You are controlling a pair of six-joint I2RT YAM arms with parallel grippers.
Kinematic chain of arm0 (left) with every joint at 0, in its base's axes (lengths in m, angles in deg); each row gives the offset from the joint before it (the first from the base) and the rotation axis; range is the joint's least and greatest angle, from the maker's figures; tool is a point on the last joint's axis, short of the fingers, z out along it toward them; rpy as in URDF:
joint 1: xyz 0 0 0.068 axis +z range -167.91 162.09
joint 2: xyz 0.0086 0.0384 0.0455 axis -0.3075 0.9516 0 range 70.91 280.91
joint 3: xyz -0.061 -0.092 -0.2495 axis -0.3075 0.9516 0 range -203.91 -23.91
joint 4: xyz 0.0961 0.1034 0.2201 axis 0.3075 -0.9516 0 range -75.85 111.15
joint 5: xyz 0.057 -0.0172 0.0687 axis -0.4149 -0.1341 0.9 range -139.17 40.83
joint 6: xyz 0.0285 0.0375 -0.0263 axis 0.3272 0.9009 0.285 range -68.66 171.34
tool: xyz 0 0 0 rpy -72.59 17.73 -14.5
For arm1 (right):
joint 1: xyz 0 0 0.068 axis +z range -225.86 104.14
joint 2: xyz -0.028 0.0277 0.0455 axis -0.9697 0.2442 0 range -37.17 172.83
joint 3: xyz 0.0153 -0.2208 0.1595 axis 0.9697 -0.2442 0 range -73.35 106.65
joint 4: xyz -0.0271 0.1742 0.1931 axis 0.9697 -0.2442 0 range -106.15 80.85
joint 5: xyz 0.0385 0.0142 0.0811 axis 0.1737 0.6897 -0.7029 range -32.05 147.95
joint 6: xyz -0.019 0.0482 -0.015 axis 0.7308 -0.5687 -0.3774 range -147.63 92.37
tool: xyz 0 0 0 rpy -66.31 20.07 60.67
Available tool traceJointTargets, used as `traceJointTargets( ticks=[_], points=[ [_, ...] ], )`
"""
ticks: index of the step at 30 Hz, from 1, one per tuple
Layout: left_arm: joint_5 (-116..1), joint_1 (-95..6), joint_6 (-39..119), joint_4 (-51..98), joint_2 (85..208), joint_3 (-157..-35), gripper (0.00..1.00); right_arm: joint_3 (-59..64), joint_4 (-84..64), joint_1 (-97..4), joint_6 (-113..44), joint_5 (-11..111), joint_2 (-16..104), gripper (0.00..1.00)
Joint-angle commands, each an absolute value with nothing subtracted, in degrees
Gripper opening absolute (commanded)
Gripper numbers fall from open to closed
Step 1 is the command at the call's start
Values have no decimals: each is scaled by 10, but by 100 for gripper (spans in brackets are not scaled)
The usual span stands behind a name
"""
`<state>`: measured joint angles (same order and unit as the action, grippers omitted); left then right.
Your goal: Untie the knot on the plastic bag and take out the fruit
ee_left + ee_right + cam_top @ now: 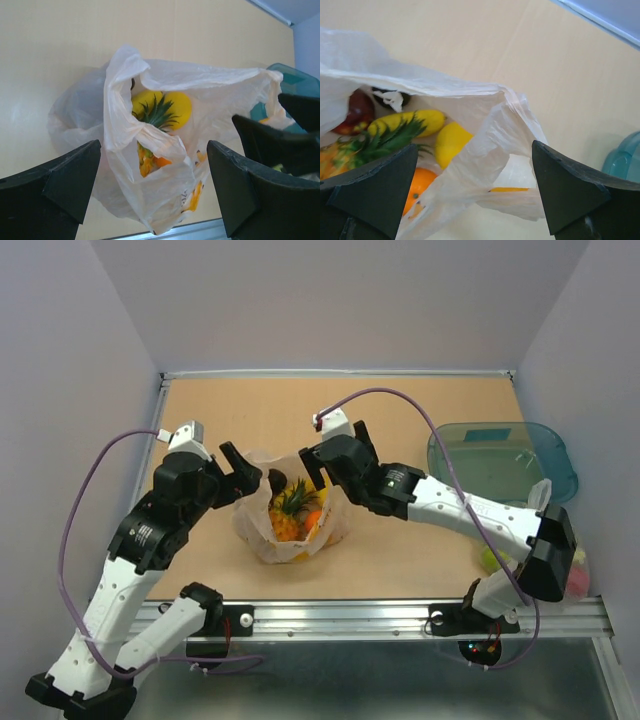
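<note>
Plastic bag (292,542) (one), six fruit (451,142) inside, left tool (152,149), right tool (475,147), both spread.

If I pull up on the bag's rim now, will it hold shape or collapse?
Likely floppy: the plastic bag is thin and creased, and its rim folds inward over the pineapple. Probably light, so it may drag along the table, though the fruit inside should anchor it somewhat. The lemon may roll if it tips.

plastic bag (150,200): thin crinkled translucent film | table (400,420): smooth matt | tub (470,440): translucent teal plastic | rail (380,615): metal
</note>
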<state>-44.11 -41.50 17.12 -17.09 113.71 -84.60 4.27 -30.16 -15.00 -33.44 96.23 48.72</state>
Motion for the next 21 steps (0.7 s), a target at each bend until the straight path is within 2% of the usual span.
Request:
traceJointTargets(
  ticks=[1, 6, 10, 12, 13, 15, 16, 17, 19, 20, 21],
  points=[
    [-414, -458, 129, -185, 1144, -832, 99, 40, -297, -194, -382, 984, 514, 100],
    [-342, -544, 79, -185, 1170, -817, 99, -8, -297, -231, -427, 971, 541, 99],
    [-284, -592, 43, -185, 1207, -781, 99, -33, -297, -243, -448, 941, 555, 89],
    [-268, -601, 30, -172, 1218, -750, 99, -40, -296, -243, -456, 929, 559, 77],
    [-257, -604, 18, -166, 1220, -738, 99, -46, -296, -243, -463, 920, 562, 66],
    [-254, -604, 7, -143, 1224, -708, 99, -52, -296, -243, -465, 909, 562, 53],
    [-249, -604, 1, -133, 1226, -699, 98, -60, -295, -244, -468, 899, 557, 37],
    [-243, -604, -3, -125, 1226, -690, 98, -64, -295, -244, -470, 896, 555, 29],
    [-226, -604, -21, -113, 1230, -664, 94, -73, -295, -243, -471, 898, 548, 14],
    [-211, -604, -27, -110, 1233, -658, 89, -82, -294, -244, -471, 901, 539, 4],
    [-198, -604, -38, -105, 1235, -644, 82, -88, -294, -244, -471, 901, 535, 1]
  ],
)
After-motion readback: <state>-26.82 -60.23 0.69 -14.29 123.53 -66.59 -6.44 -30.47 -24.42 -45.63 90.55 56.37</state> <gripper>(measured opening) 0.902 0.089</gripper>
